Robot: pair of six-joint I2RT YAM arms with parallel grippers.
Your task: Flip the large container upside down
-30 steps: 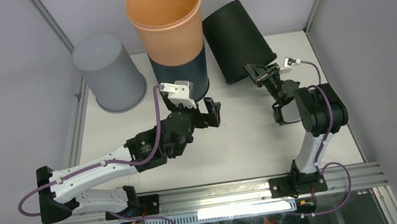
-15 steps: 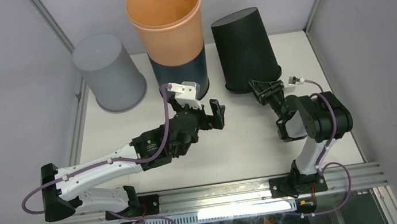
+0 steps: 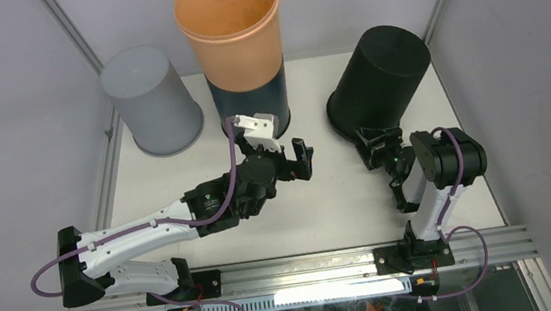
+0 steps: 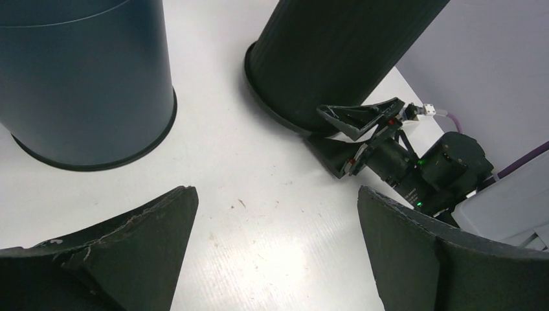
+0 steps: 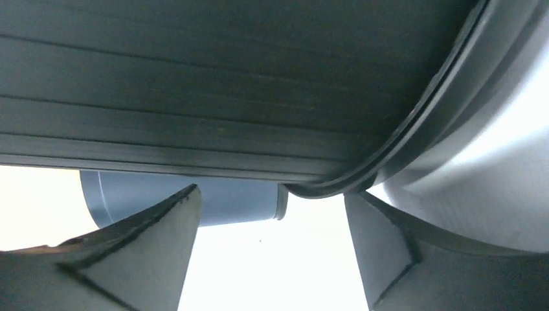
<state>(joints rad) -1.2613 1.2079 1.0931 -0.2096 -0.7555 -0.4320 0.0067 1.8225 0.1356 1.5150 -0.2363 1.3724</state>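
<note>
With black bin (image 3: 379, 77) mouth-down at back right of bench (image 3: 327, 205) and right hand (image 5: 270, 197) spread open just beside its rim, draw that hand straight back, low and slow, without clipping the rim, leaving open left hand (image 4: 275, 201) idle mid-bench.

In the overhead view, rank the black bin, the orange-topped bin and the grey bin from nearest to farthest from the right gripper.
1. Black bin: far right, just beyond the right gripper.
2. Orange-topped bin: back centre.
3. Grey bin: back left.
</note>
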